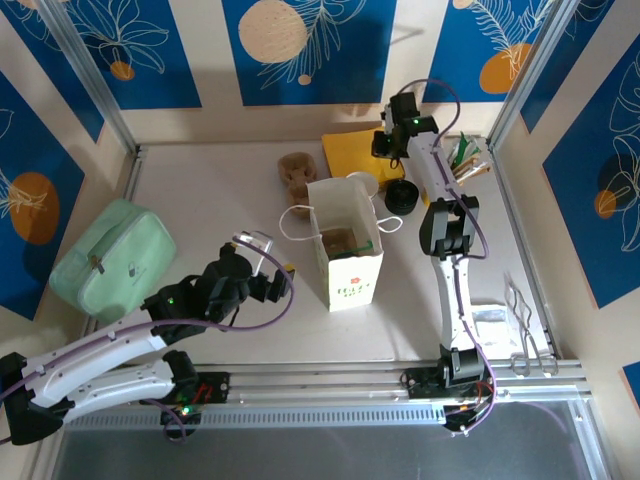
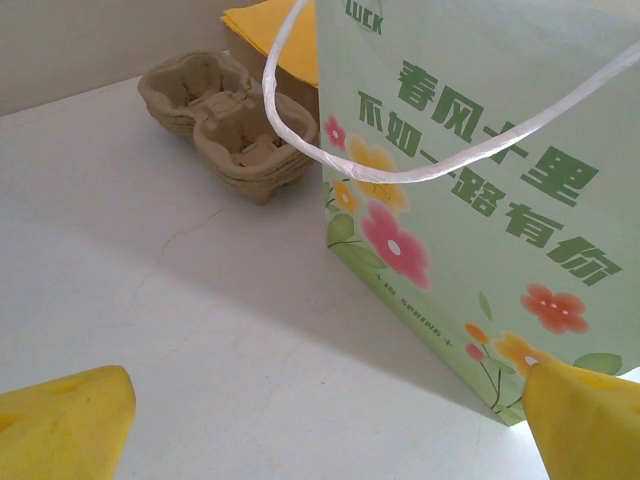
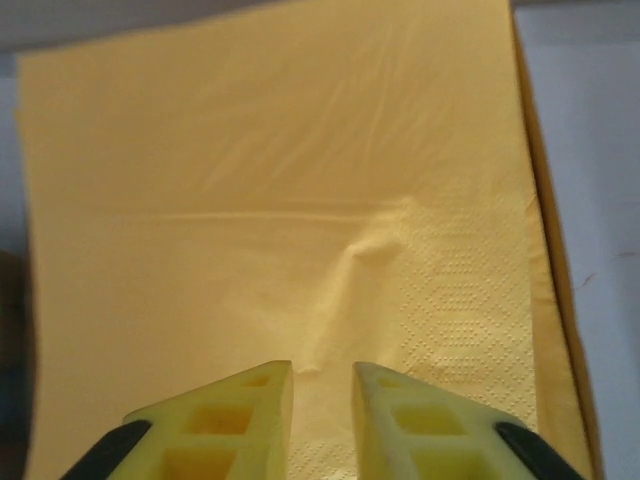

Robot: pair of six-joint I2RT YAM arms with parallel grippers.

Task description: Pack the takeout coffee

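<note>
Well, from where I stand the worktop [image 1: 220, 200] carries the bag [image 1: 350, 270] upright at its middle, mouth open to the ceiling and its handles flopped towards the right and left sides. At the far edge, a little right of centre, lies the stack of napkins [image 3: 270, 200]. The carrier [image 1: 297, 172] sits just left of it. The coffee [image 1: 401, 197] stands just nearer than the napkins, between them and the bag's right side, black lid up, with nothing touching it.

The right pincer [image 3: 322, 375] hangs low over the napkins. Its jaws are parted by a narrow slit, and I see nothing held between them. The left pincer [image 2: 330, 430] gapes wide at the bag's near-left face, empty and not touching it.

My guess is that the cup is the right arm's job. The jaws look too narrow for it, so they should spread well before dropping. I would take it round the side below the lid, keep it level, and lift it clear of the bag's rim and the loose handle. It should then go straight down into the bag. The left pincer could steady the bag's wall, since the paper may tip if nudged.
</note>
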